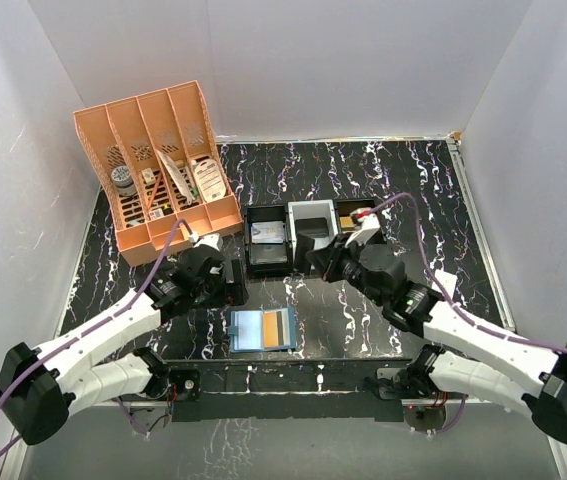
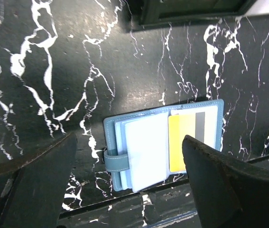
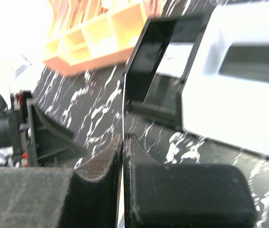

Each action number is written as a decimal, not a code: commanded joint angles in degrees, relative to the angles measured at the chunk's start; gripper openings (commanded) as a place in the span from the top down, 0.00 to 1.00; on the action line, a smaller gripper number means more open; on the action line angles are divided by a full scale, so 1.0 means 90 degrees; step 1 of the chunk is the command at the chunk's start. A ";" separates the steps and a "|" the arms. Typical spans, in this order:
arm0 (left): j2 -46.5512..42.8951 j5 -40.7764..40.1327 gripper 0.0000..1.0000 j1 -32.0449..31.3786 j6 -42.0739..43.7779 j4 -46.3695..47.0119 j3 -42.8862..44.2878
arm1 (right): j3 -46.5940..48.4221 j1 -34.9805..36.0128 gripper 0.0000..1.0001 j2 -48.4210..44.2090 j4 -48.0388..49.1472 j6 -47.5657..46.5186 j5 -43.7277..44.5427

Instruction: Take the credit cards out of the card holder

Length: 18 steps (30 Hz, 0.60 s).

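Left pincer (image 2: pixel 129 138): jaws wide, poised near the card holder (image 2: pixel 146 164), touching nothing.
Right pincer (image 3: pixel 125 142): closed beside the black tray (image 3: pixel 139 61); I can't tell what the pale sliver between is.
Card holder: open flat on the tabletop (image 2: pixel 53 71).
Yellow card (image 2: pixel 179 142): pocketed. I judge it light, stiff and slick, so I'd pinch its exposed edge; the soft holder may drag along.

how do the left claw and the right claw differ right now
The left claw stands wide open; the right claw is pinched shut, apparently on a thin credit card seen edge-on. The left claw hangs near the open card holder; the right claw is by the black tray. Both are dark and two-fingered.
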 commanded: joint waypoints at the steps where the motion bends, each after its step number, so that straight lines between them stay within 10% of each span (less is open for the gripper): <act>1: -0.0248 -0.0827 0.06 0.0026 0.0292 -0.0603 0.0365 | 0.0027 -0.0022 1.00 -0.0568 0.0504 -0.1139 0.1771; 10: -0.0251 -0.1196 0.01 0.0312 0.0974 -0.0876 0.0623 | 0.0641 -0.1402 1.00 -0.0272 -0.0303 -0.1665 0.0852; 18: -0.0498 0.0108 0.01 0.2335 0.1902 -0.0695 0.0857 | 0.1090 -0.2780 1.00 0.0257 -0.0043 -0.2057 -0.0974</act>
